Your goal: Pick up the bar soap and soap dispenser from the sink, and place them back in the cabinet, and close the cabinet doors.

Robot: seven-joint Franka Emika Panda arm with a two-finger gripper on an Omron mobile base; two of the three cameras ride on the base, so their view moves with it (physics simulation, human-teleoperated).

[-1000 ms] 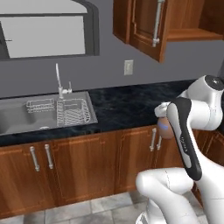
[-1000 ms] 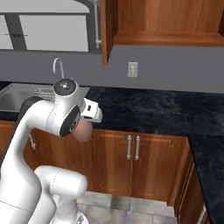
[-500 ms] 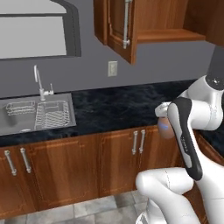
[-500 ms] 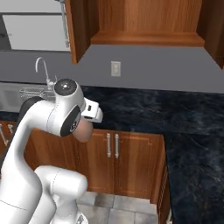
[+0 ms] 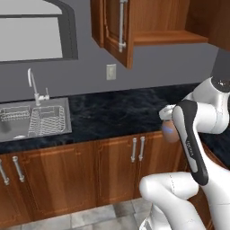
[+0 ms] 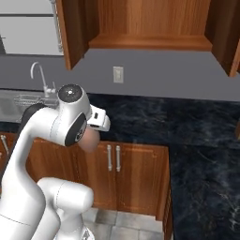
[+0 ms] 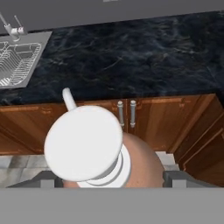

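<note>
In the hand view, the soap dispenser [image 7: 105, 159] is seen from above at the lower centre of the frame, its round white pump top towards the camera and its brown body bulging out to the right beneath it. The two dark finger tips [image 7: 181, 177] are seen at either side of the bottle near the bottom edge, so the jaws are held part-way open around the bottle and closed on its sides. In the left base view, the brown bottle [image 5: 170, 132] is glimpsed at the right of the frame, just behind the white forearm and in front of the lower cupboard doors. In the right base view it is seen as a brownish rounded shape [image 6: 89, 140] at the left centre, below the white hand. The sink [image 5: 63, 117] is found at the left middle of the left base view, set into the dark marbled counter [image 5: 117, 110], with a wire dish rack [image 5: 45, 121] inside it and a curved faucet [image 5: 32, 85] behind. The cabinet [image 6: 150, 28] is seen at the top of the right base view with its inner shelf exposed and the cabinet doors [image 5: 117, 31] swung open. A white wall outlet [image 6: 118, 74] is placed below the cabinet.
</note>
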